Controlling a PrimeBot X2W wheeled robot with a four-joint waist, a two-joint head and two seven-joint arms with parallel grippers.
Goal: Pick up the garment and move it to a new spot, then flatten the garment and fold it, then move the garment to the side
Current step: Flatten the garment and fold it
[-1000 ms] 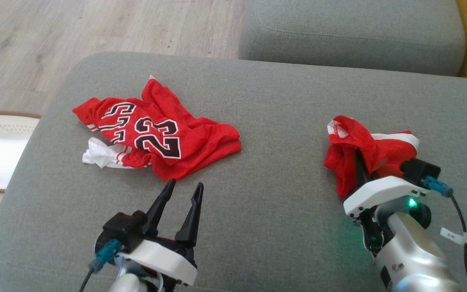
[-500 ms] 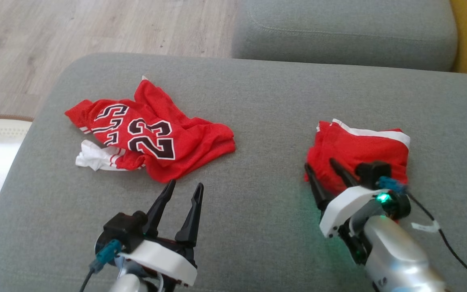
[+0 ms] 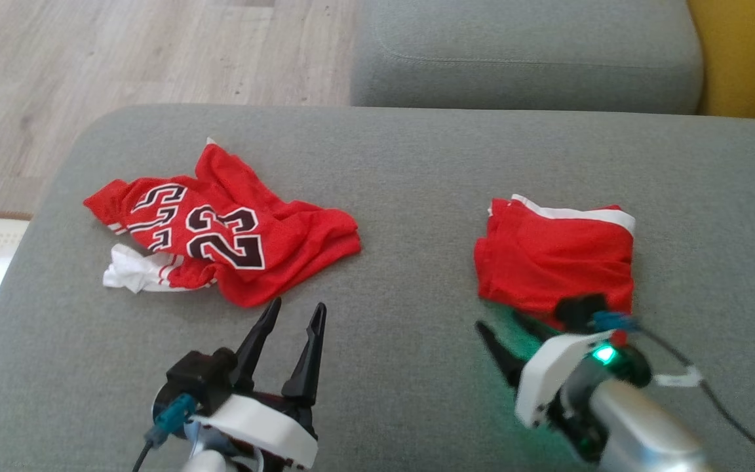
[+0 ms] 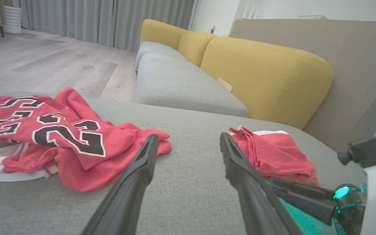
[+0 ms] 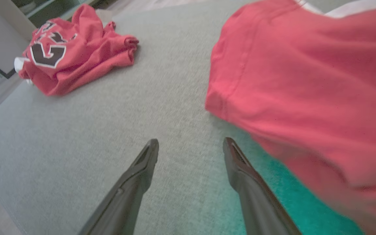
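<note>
1. The garment [image 3: 554, 262] is red with a white band along its 12 o'clock edge. It is folded into a rough rectangle and lies fairly flat, with soft wrinkles and layered folds at its 9 o'clock side.
2. It rests on the grey sofa cushion [image 3: 404, 164], at about 3 o'clock from the cushion's middle.
3. The right gripper [image 3: 497, 319] sits at the garment's 7 o'clock. Its fingers are spread wide over bare cushion, just beside the hem, and hold nothing.
4. The left gripper [image 3: 299, 303] is also spread and empty. It hovers at 6 o'clock of a crumpled red jersey [image 3: 220, 229] numbered 23.
5. The jersey lies well apart from the garment, at its 9 o'clock, with a broad strip of bare cushion between them.
6. There is more bare cushion at the garment's 12 and 3 o'clock.
7. The cushion's rounded edge drops to wooden floor [image 3: 122, 52] at 9 and 11 o'clock. A second grey cushion [image 3: 522, 59] and a yellow backrest [image 3: 744, 59] lie beyond the 12 o'clock edge.
</note>
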